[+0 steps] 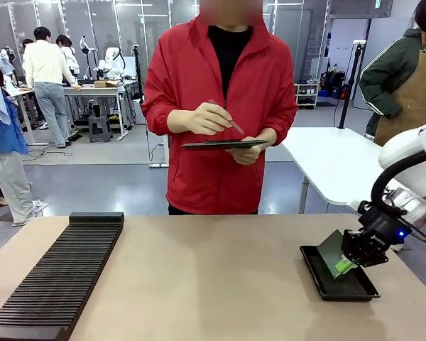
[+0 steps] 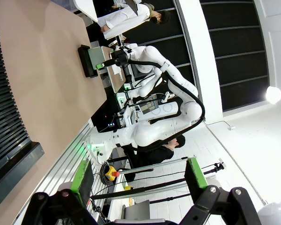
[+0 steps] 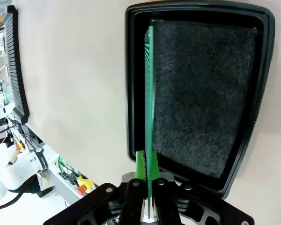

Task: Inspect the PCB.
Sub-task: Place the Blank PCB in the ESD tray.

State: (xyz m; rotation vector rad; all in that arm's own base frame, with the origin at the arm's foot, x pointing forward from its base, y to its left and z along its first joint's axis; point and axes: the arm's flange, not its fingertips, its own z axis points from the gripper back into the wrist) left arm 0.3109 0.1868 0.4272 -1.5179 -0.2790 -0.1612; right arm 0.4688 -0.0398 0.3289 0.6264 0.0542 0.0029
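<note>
The thin, flat, rectangular green PCB (image 3: 150, 89) is clamped edge-on between the green pads of the black right gripper (image 3: 148, 176), whose jaws are shut on the board's near edge. In the front view the PCB (image 1: 334, 254) sits at about 4 o'clock on the tan desk (image 1: 213, 277), tilted up out of the shallow black rectangular tray (image 1: 339, 284) with its far edge low over, or possibly resting on, the tray's dark foam lining; the angle is too poor to say which.

The grip looks narrow: only a small strip of 1 edge is between the pads, so the board could pivot or slide out if the wrist turns sharply while presenting it for inspection. If the far edge does touch the foam, dragging it sideways could catch it and lever it in the jaws. A lift toward 12 o'clock could also clip the tray's raised rim.

The person in a red jacket (image 1: 220, 106) stands across the desk at 12 o'clock, writing with a stylus on a dark flat tablet (image 1: 224, 144), eyes apparently down, so a handover now might be missed.

The left gripper (image 2: 138, 180) hangs well away with its jaws wide apart and empty. The long black ribbed rack (image 1: 57, 277) at 8 o'clock lies well apart from the tray.
</note>
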